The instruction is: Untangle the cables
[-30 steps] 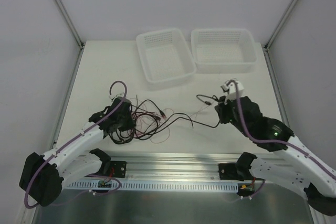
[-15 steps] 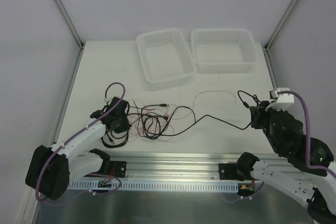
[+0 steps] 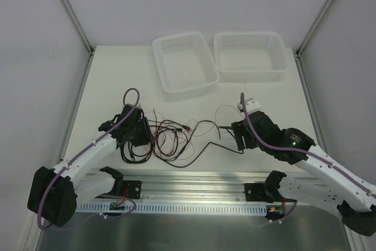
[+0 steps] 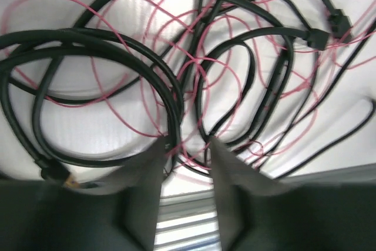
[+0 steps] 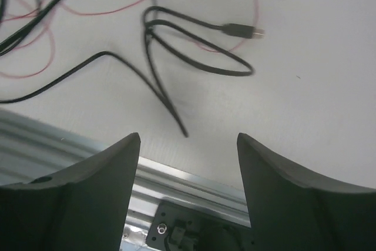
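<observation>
Overhead, two baskets (image 3: 160,66), tangled cables (image 3: 166,138)

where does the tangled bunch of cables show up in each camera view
Top view: the cables lie left of centre, towards the front.
Left wrist: they fill nearly the whole picture.
Right wrist: only their edge shows, in the top left corner, with several black strands trailing to the middle.
Shared landmark: the metal rail along the front, which is at the bottom of both wrist views.
</observation>
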### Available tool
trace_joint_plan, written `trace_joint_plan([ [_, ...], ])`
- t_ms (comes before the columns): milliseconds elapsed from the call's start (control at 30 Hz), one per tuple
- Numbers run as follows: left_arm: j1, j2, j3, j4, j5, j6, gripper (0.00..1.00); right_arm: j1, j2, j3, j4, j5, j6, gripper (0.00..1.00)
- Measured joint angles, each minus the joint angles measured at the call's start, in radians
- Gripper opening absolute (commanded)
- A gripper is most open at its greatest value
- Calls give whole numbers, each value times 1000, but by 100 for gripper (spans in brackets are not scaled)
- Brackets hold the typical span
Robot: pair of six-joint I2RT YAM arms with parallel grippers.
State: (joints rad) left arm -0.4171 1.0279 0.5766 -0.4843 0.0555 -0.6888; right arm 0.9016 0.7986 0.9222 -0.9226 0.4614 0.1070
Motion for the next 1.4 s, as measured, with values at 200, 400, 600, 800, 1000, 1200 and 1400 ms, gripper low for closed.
trace_joint_plan([
  [200,0,-45,6,0,78,6,77,125,166,13,180,-289,-138,72],
  [400,0,-77,6,1,119,1,74,274,392,15,346,-451,-225,71],
  [600,-1,10,6,21,123,1,71,336,615,20,437,-510,-329,70],
  [800,-1,121,6,70,113,1,69,356,776,84,462,-539,-419,69],
  [1000,-1,229,11,115,76,0,67,366,895,133,517,-570,-469,68],
  [1200,0,271,38,148,44,0,65,369,950,140,537,-582,-492,45],
  [1400,42,326,78,166,27,1,65,379,949,134,529,-574,-505,1],
])
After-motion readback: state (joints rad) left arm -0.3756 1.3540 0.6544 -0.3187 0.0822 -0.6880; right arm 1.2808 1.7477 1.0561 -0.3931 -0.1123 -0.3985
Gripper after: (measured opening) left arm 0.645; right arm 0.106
